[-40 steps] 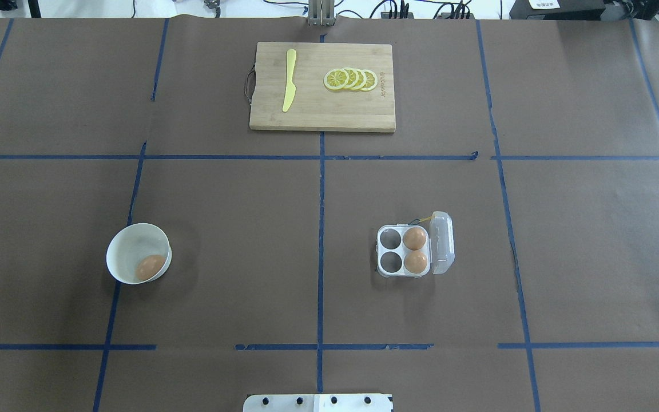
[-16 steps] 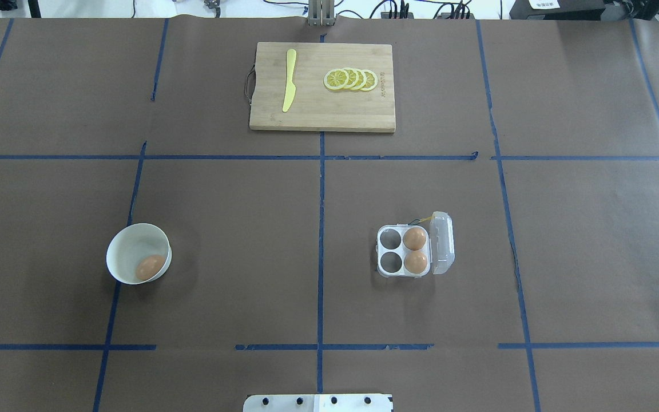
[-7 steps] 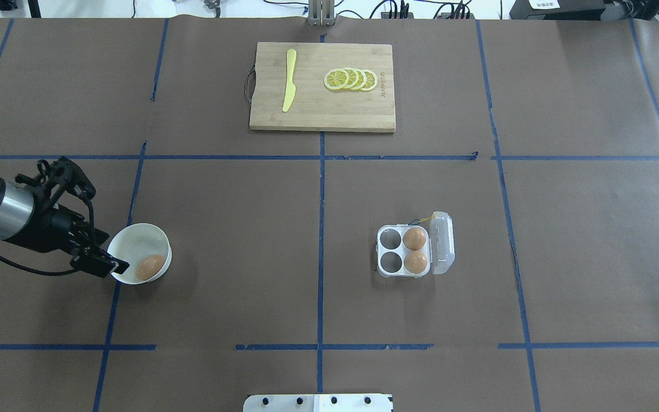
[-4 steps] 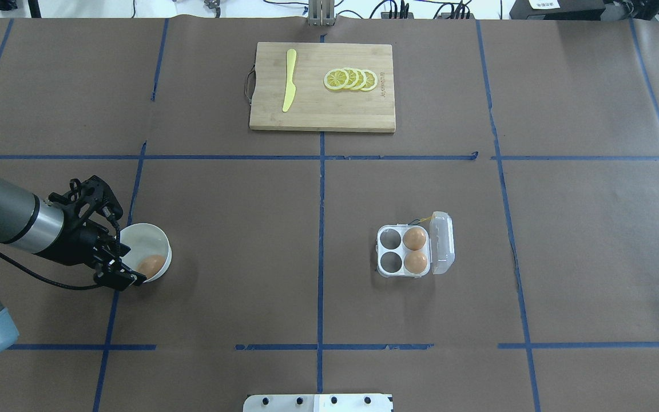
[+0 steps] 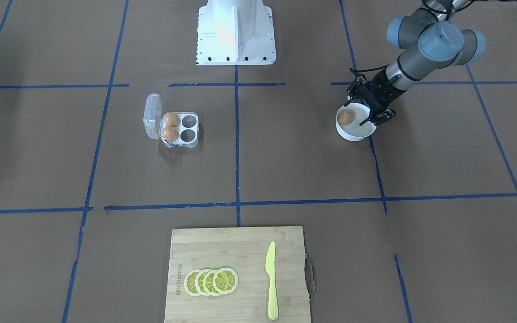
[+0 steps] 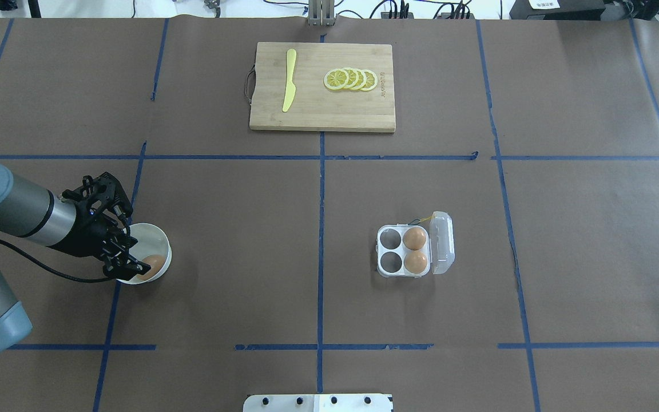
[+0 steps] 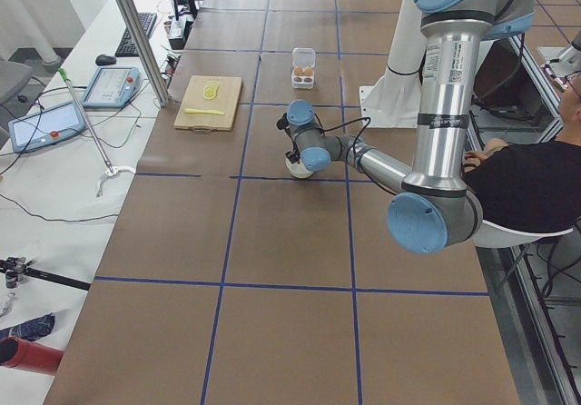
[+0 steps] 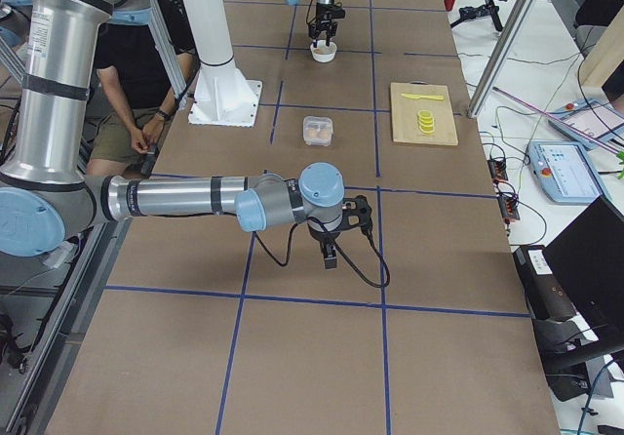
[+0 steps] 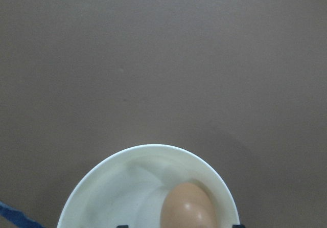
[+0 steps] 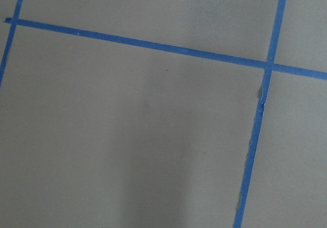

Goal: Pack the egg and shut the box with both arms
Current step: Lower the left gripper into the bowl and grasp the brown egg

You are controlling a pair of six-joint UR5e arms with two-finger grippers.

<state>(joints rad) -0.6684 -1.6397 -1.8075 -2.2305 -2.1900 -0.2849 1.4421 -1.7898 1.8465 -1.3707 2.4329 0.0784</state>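
The egg (image 6: 153,264) lies in a white bowl (image 6: 152,228), down at the bowl's 4 o'clock side, as seen from behind the robot. The bowl sits on the worktop (image 6: 238,229) toward the 9 o'clock end.

The left arm (image 6: 15,212) comes in low from 9 o'clock and slopes down to the bowl. The left gripper (image 6: 137,243) hangs over the bowl with its jaws wide apart. The wrist camera shows one fingertip on each side of the egg, but nothing is held.

The box (image 6: 390,249) sits well apart from the bowl, at 3 o'clock from it. Its lid (image 6: 443,242) stands open on the 3 o'clock side. Two more eggs (image 6: 415,238) fill the two cells next to the lid. A thin yellow cord (image 6: 428,218) shows at the box's 12 o'clock edge.

Far off at 12 o'clock lies a wooden board (image 6: 318,114) with a yellow knife (image 6: 289,80) and lemon slices (image 6: 350,79).

The right arm (image 8: 175,199) stretches low over bare brown paper and blue tape (image 10: 153,45), far from the box. The right gripper (image 8: 331,256) points down. I cannot tell if it is open or closed.
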